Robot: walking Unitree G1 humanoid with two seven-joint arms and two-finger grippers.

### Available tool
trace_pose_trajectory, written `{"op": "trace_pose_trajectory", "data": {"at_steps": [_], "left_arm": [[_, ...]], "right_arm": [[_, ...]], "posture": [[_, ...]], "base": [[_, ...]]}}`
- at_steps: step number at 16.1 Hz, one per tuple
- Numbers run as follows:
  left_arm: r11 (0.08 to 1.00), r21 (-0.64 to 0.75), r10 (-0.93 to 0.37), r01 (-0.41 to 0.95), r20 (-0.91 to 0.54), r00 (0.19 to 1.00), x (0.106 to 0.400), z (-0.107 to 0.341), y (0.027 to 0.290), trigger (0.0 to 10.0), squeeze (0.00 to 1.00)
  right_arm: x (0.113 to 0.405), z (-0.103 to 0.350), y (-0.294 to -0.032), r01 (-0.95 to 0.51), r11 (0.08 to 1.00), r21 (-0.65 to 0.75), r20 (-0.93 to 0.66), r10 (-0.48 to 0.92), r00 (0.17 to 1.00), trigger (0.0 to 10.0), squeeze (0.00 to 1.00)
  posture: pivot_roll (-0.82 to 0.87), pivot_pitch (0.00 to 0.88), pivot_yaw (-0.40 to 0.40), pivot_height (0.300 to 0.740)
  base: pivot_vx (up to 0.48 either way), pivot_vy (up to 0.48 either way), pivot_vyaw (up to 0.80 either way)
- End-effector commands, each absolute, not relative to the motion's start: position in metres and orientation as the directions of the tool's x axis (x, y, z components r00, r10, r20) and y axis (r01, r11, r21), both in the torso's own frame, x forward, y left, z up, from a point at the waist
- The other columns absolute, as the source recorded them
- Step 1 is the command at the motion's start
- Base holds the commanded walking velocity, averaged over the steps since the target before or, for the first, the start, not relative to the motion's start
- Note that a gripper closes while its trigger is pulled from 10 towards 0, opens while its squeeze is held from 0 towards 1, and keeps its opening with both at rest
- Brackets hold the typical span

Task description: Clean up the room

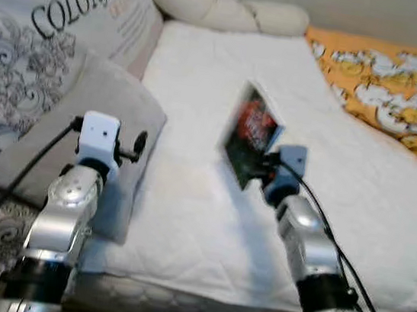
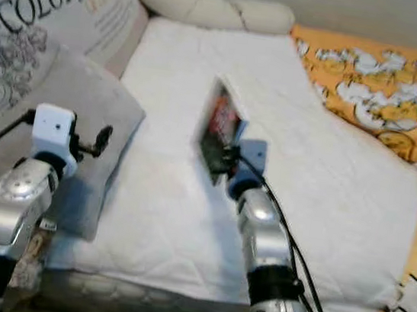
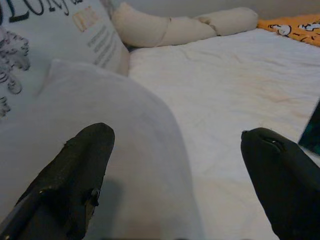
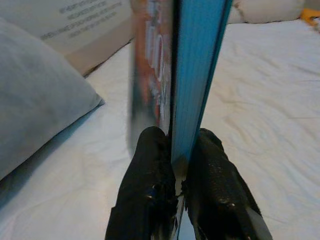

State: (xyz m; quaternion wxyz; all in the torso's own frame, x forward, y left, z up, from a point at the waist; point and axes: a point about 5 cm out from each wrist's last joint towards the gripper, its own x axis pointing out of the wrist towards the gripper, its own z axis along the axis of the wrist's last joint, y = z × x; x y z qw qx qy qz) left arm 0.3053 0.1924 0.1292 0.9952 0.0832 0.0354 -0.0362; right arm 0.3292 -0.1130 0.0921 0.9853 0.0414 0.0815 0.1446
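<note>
While your right gripper [image 4: 175, 167] pinches the book [image 1: 250, 134] above the bed [image 1: 187, 199], stowing remains; left gripper [image 3: 175, 175] hovers wide beside it.

A book [image 1: 251, 135] stands on edge above the middle of the quilt [image 1: 210, 202], pinched between the fingers of the right gripper [image 4: 179, 165]. To its left, a plain pillow [image 1: 81, 131] lies on the bed in front of a lettered cushion [image 1: 47, 35] — the left gripper [image 3: 175, 170] hovers over that pillow, fingers spread. A bolster [image 1: 228, 8] lies behind the quilt; a patterned blanket [image 1: 395, 81] spreads to the right.
</note>
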Motion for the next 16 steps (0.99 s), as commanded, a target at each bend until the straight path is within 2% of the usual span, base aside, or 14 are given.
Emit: {"op": "trace_pose_trajectory", "data": {"at_steps": [1, 6, 7, 8, 10, 11, 12, 13, 14, 16], "left_arm": [[0.980, 0.167, -0.093, 0.107, -0.090, 0.992, 0.302, 0.126, 0.184, 10.0, 0.00], [0.962, 0.220, -0.143, 0.163, -0.102, 0.984, 0.290, 0.132, 0.186, 10.0, 0.00], [0.960, 0.216, -0.156, 0.177, -0.108, 0.982, 0.288, 0.132, 0.187, 10.0, 0.00], [0.948, 0.215, -0.211, 0.236, -0.134, 0.968, 0.286, 0.127, 0.184, 10.0, 0.00], [0.929, 0.224, -0.262, 0.295, -0.166, 0.951, 0.287, 0.125, 0.182, 10.0, 0.00], [0.925, 0.219, -0.278, 0.312, -0.173, 0.945, 0.288, 0.126, 0.181, 10.0, 0.00], [0.907, 0.216, -0.321, 0.361, -0.200, 0.926, 0.289, 0.129, 0.182, 10.0, 0.00], [0.904, 0.215, -0.328, 0.369, -0.206, 0.922, 0.289, 0.129, 0.183, 10.0, 0.00], [0.901, 0.203, -0.338, 0.384, -0.230, 0.913, 0.286, 0.131, 0.190, 10.0, 0.00], [0.895, 0.197, -0.350, 0.401, -0.247, 0.904, 0.281, 0.131, 0.195, 10.0, 0.00]], "right_arm": [[0.329, 0.098, -0.127, -0.247, 0.964, 0.100, -0.124, 0.258, 0.958, 10.0, 0.00], [0.321, 0.106, -0.134, -0.282, 0.956, 0.088, -0.087, 0.289, 0.953, 10.0, 0.00], [0.321, 0.107, -0.138, -0.280, 0.954, 0.110, -0.083, 0.290, 0.954, 10.0, 0.00], [0.326, 0.107, -0.143, -0.278, 0.940, 0.196, -0.096, 0.300, 0.949, 10.0, 0.00], [0.338, 0.110, -0.141, -0.324, 0.901, 0.287, -0.112, 0.368, 0.923, 10.0, 0.00], [0.344, 0.112, -0.138, -0.360, 0.881, 0.308, -0.120, 0.411, 0.904, 10.0, 0.00], [0.360, 0.121, -0.132, -0.458, 0.819, 0.345, -0.157, 0.532, 0.832, 10.0, 0.00], [0.363, 0.123, -0.131, -0.478, 0.809, 0.343, -0.166, 0.553, 0.817, 10.0, 0.00], [0.370, 0.128, -0.125, -0.531, 0.740, 0.412, -0.198, 0.642, 0.741, 10.0, 0.00], [0.373, 0.131, -0.122, -0.556, 0.698, 0.451, -0.212, 0.689, 0.693, 10.0, 0.00]], "posture": [[0.05, 0.000, -0.005, 0.740], [0.03, 0.000, 0.016, 0.740], [0.02, 0.000, 0.024, 0.740], [0.02, 0.000, 0.032, 0.740], [0.01, 0.000, 0.063, 0.740], [0.01, 0.000, 0.068, 0.740], [0.01, 0.000, 0.077, 0.740], [0.01, 0.000, 0.077, 0.740], [0.03, 0.000, 0.069, 0.740], [0.05, 0.000, 0.063, 0.740]], "base": [[0.000, 0.000, 0.00], [0.000, 0.000, 0.00], [0.000, 0.000, 0.00], [0.000, 0.000, 0.00], [0.000, 0.000, 0.00], [0.000, 0.000, 0.00], [0.000, 0.000, 0.00], [0.000, 0.000, 0.00], [0.000, 0.000, 0.00], [0.000, 0.000, 0.00]]}}
